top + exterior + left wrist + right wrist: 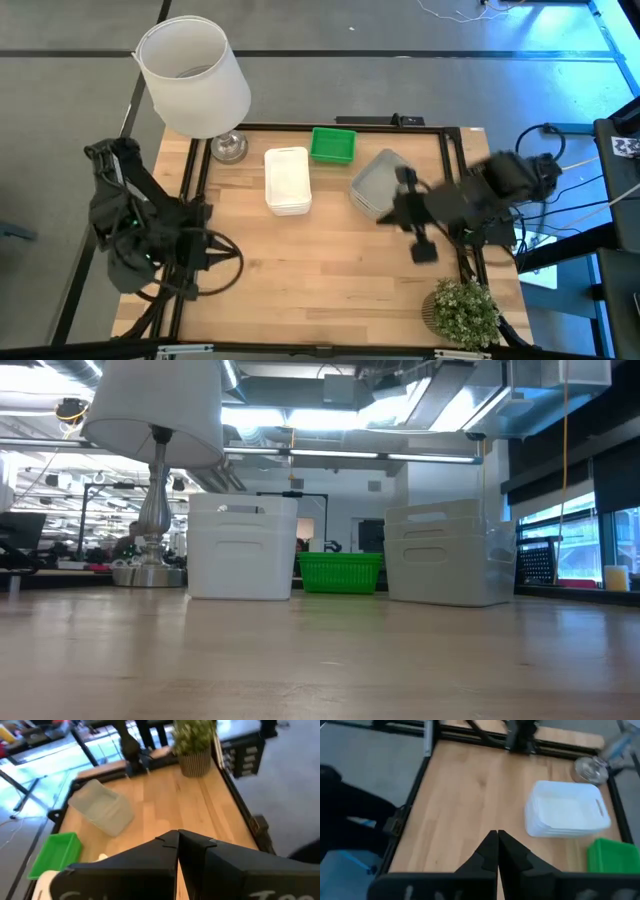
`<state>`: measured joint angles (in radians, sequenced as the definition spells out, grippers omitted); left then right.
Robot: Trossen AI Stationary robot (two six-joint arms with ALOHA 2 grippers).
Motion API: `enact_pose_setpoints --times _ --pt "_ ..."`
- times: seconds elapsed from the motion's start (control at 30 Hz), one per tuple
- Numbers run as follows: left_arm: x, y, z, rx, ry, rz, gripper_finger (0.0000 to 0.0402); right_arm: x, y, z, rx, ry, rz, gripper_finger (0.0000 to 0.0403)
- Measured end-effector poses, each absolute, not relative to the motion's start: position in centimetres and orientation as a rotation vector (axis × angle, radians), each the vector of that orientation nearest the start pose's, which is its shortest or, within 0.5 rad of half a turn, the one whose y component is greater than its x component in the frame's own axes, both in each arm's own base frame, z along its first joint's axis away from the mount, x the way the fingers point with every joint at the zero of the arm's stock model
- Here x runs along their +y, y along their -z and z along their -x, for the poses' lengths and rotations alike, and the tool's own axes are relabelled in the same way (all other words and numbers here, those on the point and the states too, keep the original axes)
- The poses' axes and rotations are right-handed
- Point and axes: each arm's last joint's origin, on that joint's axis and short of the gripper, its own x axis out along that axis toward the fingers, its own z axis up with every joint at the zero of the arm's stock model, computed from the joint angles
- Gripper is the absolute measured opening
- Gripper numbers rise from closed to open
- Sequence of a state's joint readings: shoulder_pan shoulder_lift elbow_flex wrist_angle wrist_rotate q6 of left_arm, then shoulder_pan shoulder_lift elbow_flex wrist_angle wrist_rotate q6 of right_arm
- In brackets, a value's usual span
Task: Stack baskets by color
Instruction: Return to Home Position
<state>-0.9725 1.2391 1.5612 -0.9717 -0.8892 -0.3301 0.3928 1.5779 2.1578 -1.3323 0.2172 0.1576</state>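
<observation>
Three lots of baskets stand on their bottoms at the far side of the table. The white nested stack (287,180) (242,545) (566,810) is on the left. The green baskets (333,145) (340,572) (56,854) are behind the middle. The translucent grey stack (378,184) (445,552) (101,810) is on the right, turned askew. My left gripper (207,242) (177,845) is shut with nothing in it over the table's left edge. My right gripper (398,213) (496,844) is also shut with nothing in it. It hovers blurred above the right side, just near of the grey stack.
A lamp with a big white shade (195,75) and metal base (229,147) stands at the far left corner. A potted plant (465,310) sits at the near right corner. Bare wood (320,270) fills the table's near half. A black frame (190,180) rims the table.
</observation>
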Motion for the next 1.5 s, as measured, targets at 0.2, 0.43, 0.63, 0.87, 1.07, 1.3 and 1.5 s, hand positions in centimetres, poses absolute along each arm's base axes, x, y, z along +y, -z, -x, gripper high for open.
enact_pose_setpoints --times 0.2,0.43,0.63,0.87,1.07,1.3,1.5 --pt "-17.3 -41.2 -13.0 0.435 0.044 -0.176 0.0000 14.9 -47.8 -21.9 0.696 -0.152 0.220 0.0002" --pt "-17.1 -38.2 -11.0 0.386 0.063 -0.112 0.0000 18.7 -45.7 -19.2 0.685 -0.104 0.242 0.0003" --pt "-16.1 -37.4 -10.2 0.315 0.212 -0.066 0.0000 20.3 -43.9 -16.6 0.645 -0.026 0.203 0.0001" --pt "-14.5 -36.8 -10.3 0.172 0.419 -0.107 0.0000 19.6 -42.5 -14.4 0.601 0.025 0.193 0.0001" --pt "-12.5 -35.7 -11.0 0.158 0.380 -0.122 0.0000 16.7 -42.1 -12.5 0.547 0.043 0.084 0.0001" --pt "-10.7 -34.0 -11.8 0.179 0.382 -0.192 0.0000 13.3 -39.8 -10.5 0.478 0.000 0.036 0.0000" --pt "-8.2 -33.4 -11.2 0.163 0.317 -0.163 0.0000 9.8 -36.7 -8.4 0.431 -0.019 -0.037 0.0000"
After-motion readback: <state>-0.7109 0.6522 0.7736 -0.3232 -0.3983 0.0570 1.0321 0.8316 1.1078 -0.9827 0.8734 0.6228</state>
